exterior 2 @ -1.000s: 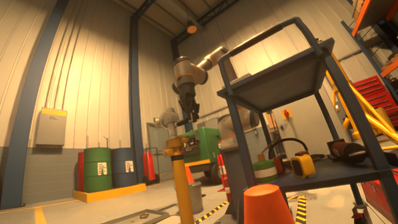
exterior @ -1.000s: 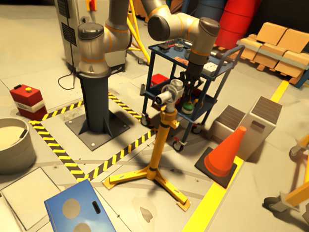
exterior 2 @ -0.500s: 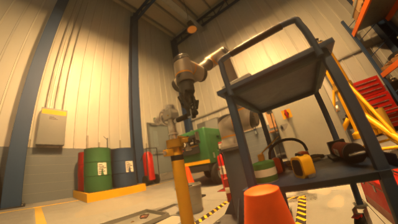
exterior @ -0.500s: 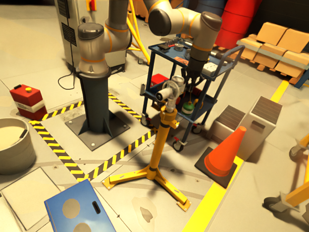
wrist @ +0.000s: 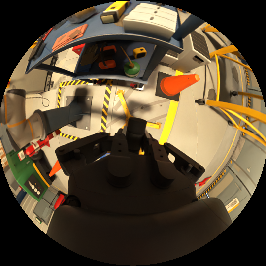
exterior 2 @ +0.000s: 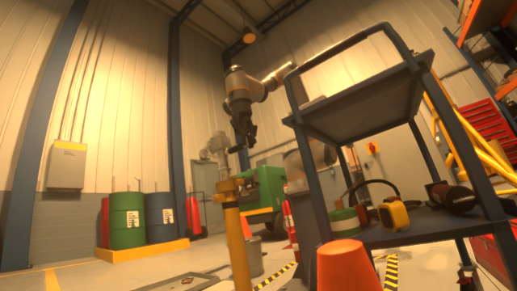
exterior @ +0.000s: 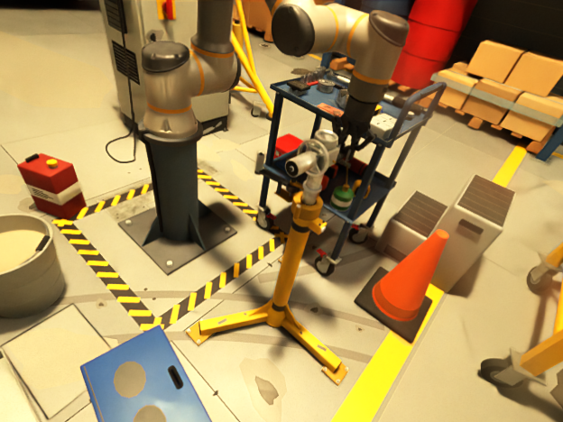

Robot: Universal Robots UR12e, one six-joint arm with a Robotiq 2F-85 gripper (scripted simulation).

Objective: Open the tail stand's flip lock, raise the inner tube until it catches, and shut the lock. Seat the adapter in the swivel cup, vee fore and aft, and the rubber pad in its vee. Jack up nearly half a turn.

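Observation:
In the middle of the floor stands the yellow tail stand on its three legs. Its grey inner tube rises out of the yellow collar with the flip lock. On top sits the grey jack head with a handwheel and a dark crank handle that sticks out sideways. My gripper hangs from above beside the head and is closed on the crank handle. The adapter and rubber pad are hidden by the head and wheel.
A blue tool cart stands close behind the stand, with tools on its shelves. An orange cone and grey boxes lie to the right. The arm's pedestal is to the left. A blue case lies in front.

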